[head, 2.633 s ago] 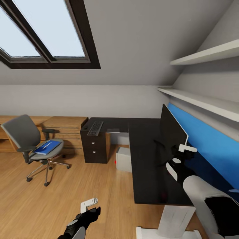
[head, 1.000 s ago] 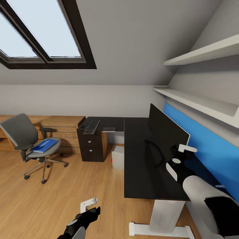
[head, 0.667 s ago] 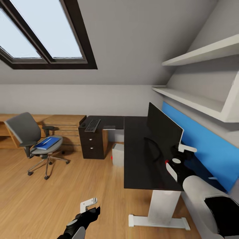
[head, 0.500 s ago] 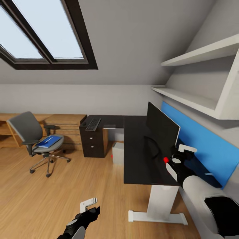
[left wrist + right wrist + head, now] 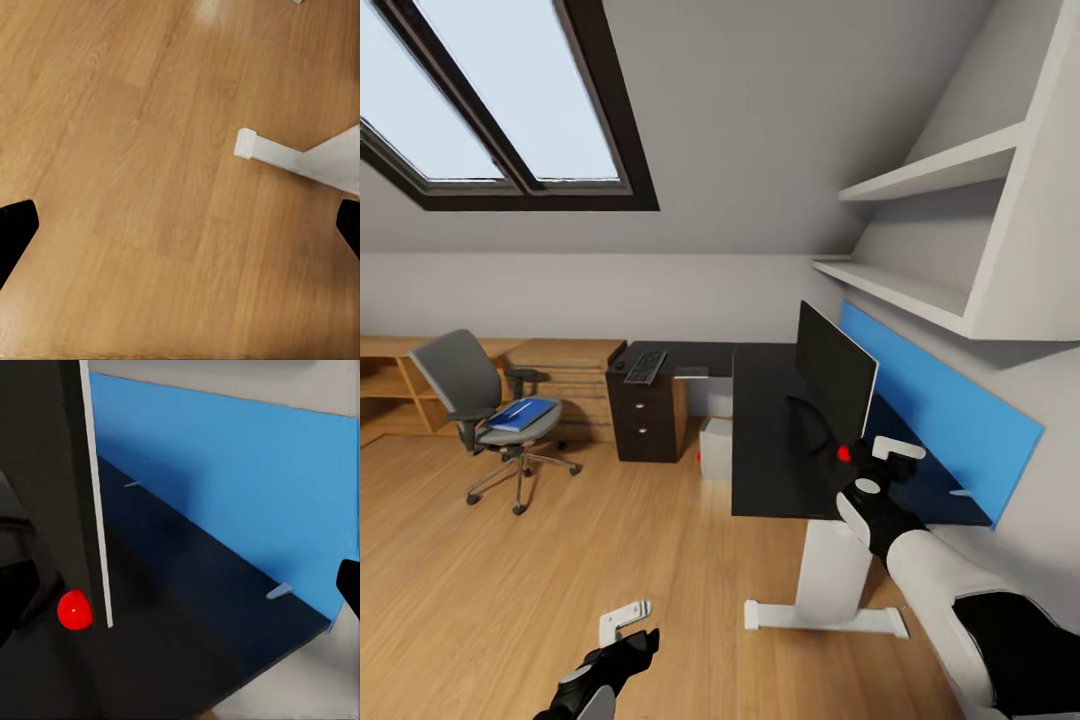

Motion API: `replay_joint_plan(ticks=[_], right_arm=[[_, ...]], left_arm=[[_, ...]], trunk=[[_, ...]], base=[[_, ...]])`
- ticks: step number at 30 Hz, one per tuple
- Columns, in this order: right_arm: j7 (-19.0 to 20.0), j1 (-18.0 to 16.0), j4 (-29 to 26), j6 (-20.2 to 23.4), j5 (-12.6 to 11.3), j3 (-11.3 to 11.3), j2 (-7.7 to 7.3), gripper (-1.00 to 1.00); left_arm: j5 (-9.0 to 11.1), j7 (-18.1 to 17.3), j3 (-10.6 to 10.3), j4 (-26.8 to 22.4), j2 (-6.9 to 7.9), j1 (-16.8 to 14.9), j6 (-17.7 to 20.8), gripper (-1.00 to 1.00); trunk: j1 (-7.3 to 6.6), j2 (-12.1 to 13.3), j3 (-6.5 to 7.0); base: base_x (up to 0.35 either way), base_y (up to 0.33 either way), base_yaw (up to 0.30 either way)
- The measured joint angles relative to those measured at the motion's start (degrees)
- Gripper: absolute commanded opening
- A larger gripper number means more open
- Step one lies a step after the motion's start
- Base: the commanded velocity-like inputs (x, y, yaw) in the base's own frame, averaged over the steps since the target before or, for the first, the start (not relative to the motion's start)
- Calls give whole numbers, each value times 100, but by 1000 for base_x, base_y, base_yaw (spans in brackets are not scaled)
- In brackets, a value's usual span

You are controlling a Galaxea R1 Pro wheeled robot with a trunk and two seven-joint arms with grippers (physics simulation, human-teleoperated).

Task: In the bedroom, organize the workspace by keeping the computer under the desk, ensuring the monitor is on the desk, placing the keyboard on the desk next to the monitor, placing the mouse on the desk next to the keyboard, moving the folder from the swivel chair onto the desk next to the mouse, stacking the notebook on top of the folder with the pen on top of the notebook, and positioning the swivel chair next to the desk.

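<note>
Right gripper [image 5: 885, 462] staying by monitor [image 5: 835, 372], grip unclear to us; our view is backing off desk [image 5: 770, 440].

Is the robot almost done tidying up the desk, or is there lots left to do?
Lots left. Done: the monitor stands on the desk, and the computer sits on the floor at the desk's edge. In hand: nothing clearly; the right gripper is by the monitor's corner. Left: the keyboard lies on the black cabinet, and the blue folder lies on the swivel chair, far from the desk.
</note>
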Motion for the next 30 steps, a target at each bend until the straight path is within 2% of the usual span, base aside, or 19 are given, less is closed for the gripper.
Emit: replay_joint_plan(ticks=[1,4,5,8,9,10,11,14,18,22,24,26,27,29,30], right_arm=[[54,12,-1,2,-2,9,120,100],[112,17,-8,-1,-5,6,222,100],[139,86,-6,-2,-7,6,465,100],[141,270,-9,-9,-2,8,554,100],[139,343,-7,-7,-8,5,581,100],[144,692,-2,0,-14,17,692,100],[152,955,4,-12,-47,-11,702,100],[189,1291,2,-118,-41,1,735,100],[206,1574,4,-233,-29,1,835,100],[219,1806,24,-270,-24,-4,858,100],[224,1918,76,-281,-19,0,865,100],[236,2008,265,-290,-21,1,881,100],[359,2062,701,-300,-46,-19,964,100],[481,2078,918,-302,-45,-2,1001,100],[677,2109,1181,-320,-64,-18,1037,100]], left_arm=[[-4,-2,3,44,1,0,0,100],[-6,-2,7,52,6,-1,0,100],[-7,-7,22,64,30,0,0,100],[-18,-15,26,53,51,0,0,100],[-17,-17,26,53,56,0,0,100],[-18,-10,26,58,48,1,-5,100],[-21,-8,28,55,48,1,-5,100],[-27,-3,35,51,42,1,-58,100],[-26,4,9,55,42,-1,-238,100],[1,7,-3,113,43,-1,-319,100],[6,0,-7,314,39,1,-336,100],[-11,-19,-12,723,31,1,-378,100],[8,-36,-13,1106,35,2,-772,100],[16,-43,-13,1388,40,2,-1069,100],[-19,-46,2,1829,41,7,-1356,100]], trunk=[[0,0,0],[0,0,0],[0,0,0],[0,0,0],[0,0,0],[0,-1,1],[0,1,-2],[0,0,-1],[0,0,-1],[0,0,-1],[0,0,0],[-2,0,-1],[-3,0,-3],[-3,0,-1],[-3,-1,-2]], base=[[-335,0,0],[-335,0,0],[-335,0,0],[-335,0,0],[-335,0,0],[-335,0,0],[-335,0,0],[-335,0,0],[-335,0,0],[-331,0,0],[-253,0,0],[-85,0,0],[-28,0,0],[-13,0,0],[-6,0,6]])
